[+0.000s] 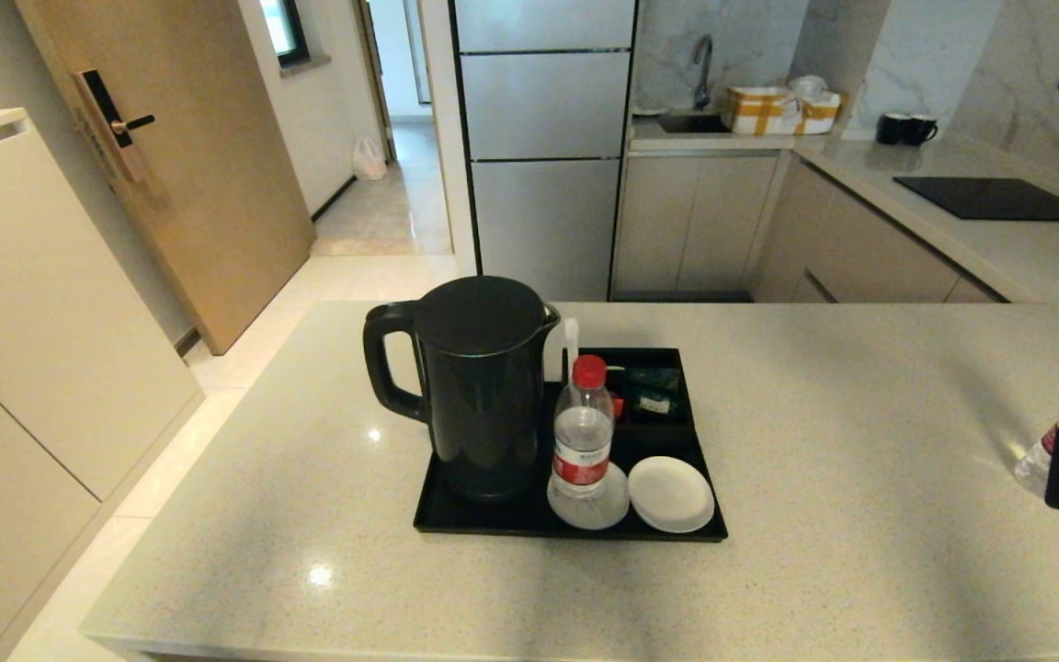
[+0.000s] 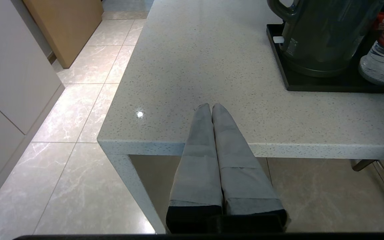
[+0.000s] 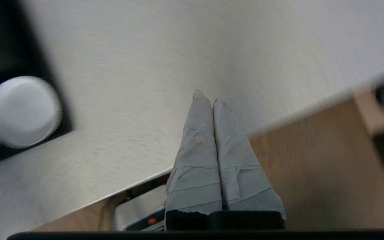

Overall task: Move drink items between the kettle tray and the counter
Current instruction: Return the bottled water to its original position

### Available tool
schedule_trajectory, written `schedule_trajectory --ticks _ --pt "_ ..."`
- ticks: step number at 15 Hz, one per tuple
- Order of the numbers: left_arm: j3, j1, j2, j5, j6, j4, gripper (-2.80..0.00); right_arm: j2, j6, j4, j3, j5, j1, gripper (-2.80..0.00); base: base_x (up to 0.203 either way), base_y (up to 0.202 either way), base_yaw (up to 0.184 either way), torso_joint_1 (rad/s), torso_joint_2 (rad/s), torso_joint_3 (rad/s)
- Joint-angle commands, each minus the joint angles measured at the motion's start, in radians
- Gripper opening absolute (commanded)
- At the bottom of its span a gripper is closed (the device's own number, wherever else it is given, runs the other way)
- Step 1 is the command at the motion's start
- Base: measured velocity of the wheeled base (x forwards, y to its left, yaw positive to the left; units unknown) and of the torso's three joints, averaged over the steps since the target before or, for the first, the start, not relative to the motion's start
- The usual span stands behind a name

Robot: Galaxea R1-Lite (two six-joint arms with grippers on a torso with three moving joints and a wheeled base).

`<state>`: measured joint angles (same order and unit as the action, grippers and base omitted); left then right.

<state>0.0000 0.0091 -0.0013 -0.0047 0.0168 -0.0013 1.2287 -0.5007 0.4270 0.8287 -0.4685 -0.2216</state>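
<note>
Head view shows the big pale speckled stone bench (image 1: 860, 414) with the flat black tray with a low rim (image 1: 456, 529) sitting near its middle. On the tray, the tall black kettle (image 1: 479, 386) stands at the 9 o'clock side. Just beside the kettle, at its 3 o'clock, the small clear plastic water bottle with a red cap and red label (image 1: 583, 428) stands upright on a round white coaster (image 1: 589, 510). A second round white coaster (image 1: 671, 494) lies at the tray's 4 o'clock corner, just beside the first one. At the tray's 12 o'clock end are small boxes, and the flat dark green sachet (image 1: 654, 379) lies in one of them. At the far 3 o'clock edge of this view, part of another clear bottle (image 1: 1058, 437) shows behind a black block. The left hand (image 2: 211, 106) hangs over the bench edge near the corner, well apart from the tray, with its two grey taped fingers (image 2: 198, 150) pressed together and holding nothing. The right hand (image 3: 208, 96) hangs over the bench near its edge, too, with its pale taped fingers (image 3: 198, 156) pressed together and nothing between them. In the right wrist view the tray and one white coaster look blurry.
</note>
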Motion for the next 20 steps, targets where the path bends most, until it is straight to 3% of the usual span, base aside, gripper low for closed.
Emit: schedule_trajectory --ticks 1,5,7,8,11,13,20 --pt "0.002 0.002 0.001 0.000 0.000 0.000 -2.80 -0.022 -0.055 0.011 -0.048 -0.004 0.056 -2.80 0.000 0.000 0.000 0.000 0.00 0.000" --pt "0.002 0.000 0.001 0.000 0.000 0.000 -2.80 0.005 -0.075 -0.041 -0.112 -0.008 0.185 -2.80 0.000 0.000 0.000 0.000 0.00 0.000" --pt "0.002 0.000 0.001 0.000 0.000 0.000 -2.80 0.050 -0.047 -0.133 -0.166 -0.005 0.269 -2.80 0.000 0.000 0.000 0.000 0.00 0.000" --pt "0.002 0.001 0.001 0.000 0.000 0.000 -2.80 0.064 0.003 -0.225 -0.214 -0.006 0.292 0.00 0.000 0.000 0.000 0.000 0.00 0.000" --pt "0.002 0.000 0.001 0.000 0.000 0.000 -2.80 0.154 0.168 -0.647 -0.347 -0.002 0.361 0.00 0.000 0.000 0.000 0.000 0.00 0.000" --pt "0.002 0.000 0.001 0.000 0.002 0.000 -2.80 0.248 0.263 -0.855 -0.395 0.002 0.390 0.00 0.000 0.000 0.000 0.000 0.00 0.000" --pt "0.002 0.000 0.001 0.000 0.000 0.000 -2.80 0.579 0.298 -1.046 -0.260 -0.001 0.477 0.00 0.000 0.000 0.000 0.000 0.00 0.000"
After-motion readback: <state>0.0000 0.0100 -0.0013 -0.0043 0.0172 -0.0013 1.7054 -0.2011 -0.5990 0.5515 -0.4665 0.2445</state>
